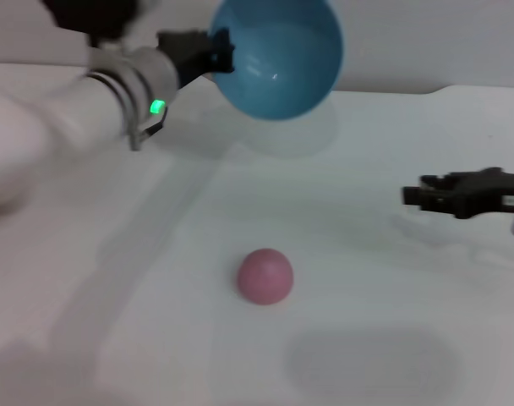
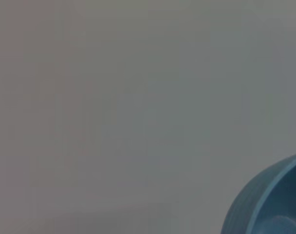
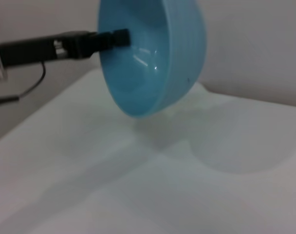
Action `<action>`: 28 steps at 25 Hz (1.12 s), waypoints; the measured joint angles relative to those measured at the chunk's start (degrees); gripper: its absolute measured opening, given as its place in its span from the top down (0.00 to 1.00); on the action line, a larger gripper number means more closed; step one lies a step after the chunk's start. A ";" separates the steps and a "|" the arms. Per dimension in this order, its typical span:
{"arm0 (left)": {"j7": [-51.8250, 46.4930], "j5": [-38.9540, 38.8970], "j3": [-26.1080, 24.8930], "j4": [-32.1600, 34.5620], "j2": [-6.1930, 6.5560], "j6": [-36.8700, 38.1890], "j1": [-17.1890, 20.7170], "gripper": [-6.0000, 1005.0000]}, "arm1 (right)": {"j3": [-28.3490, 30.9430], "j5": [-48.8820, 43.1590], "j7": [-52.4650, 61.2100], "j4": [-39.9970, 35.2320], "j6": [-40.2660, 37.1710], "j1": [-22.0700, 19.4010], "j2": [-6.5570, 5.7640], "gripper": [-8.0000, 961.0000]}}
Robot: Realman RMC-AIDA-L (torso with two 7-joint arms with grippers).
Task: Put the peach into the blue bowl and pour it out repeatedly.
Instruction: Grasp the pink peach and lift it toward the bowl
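Observation:
The blue bowl (image 1: 278, 55) hangs in the air over the back of the table, tipped on its side so that its empty inside faces the front. My left gripper (image 1: 221, 52) is shut on its rim from the left. The right wrist view shows the same tilted blue bowl (image 3: 153, 63) with the left gripper (image 3: 120, 37) pinching its rim. A slice of the blue bowl (image 2: 269, 204) fills a corner of the left wrist view. The pink peach (image 1: 265, 276) lies on the table, well in front of and below the bowl. My right gripper (image 1: 419, 194) hovers at the right, apart from both.
The white table (image 1: 367, 338) runs back to a pale wall (image 1: 426, 42). The bowl's shadow falls on the table beneath it.

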 joint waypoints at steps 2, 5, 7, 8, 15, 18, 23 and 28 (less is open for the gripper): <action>-3.04 1.22 -11.23 -3.51 0.60 14.89 -1.48 0.99 | -3.60 0.01 -0.01 0.93 2.33 1.82 0.03 0.51; -8.57 6.82 -23.05 -8.13 2.84 30.06 -3.89 0.99 | -7.59 0.26 -0.01 2.75 5.35 4.52 0.09 0.51; -13.05 11.29 -27.40 -9.37 4.37 36.13 -4.43 0.99 | -11.56 0.31 0.00 4.66 7.65 6.79 0.18 0.51; -16.28 14.69 -29.29 -9.35 5.20 39.69 -4.42 0.99 | -11.56 0.31 0.00 4.66 7.65 6.79 0.18 0.51; -30.20 33.40 -35.29 -3.68 8.54 58.84 -2.03 0.99 | -21.11 0.46 0.22 6.26 10.86 10.40 0.36 0.51; -31.12 37.67 -38.59 0.87 7.46 63.78 -0.11 0.99 | -26.27 1.30 0.22 6.94 11.65 11.98 0.58 0.51; -31.81 44.09 -43.39 8.92 3.83 68.48 2.93 1.00 | -41.37 9.90 0.00 7.76 13.33 14.57 0.74 0.51; -33.00 48.94 -44.04 9.54 3.20 70.99 2.28 1.00 | -50.70 16.01 0.11 7.12 16.35 15.54 0.87 0.38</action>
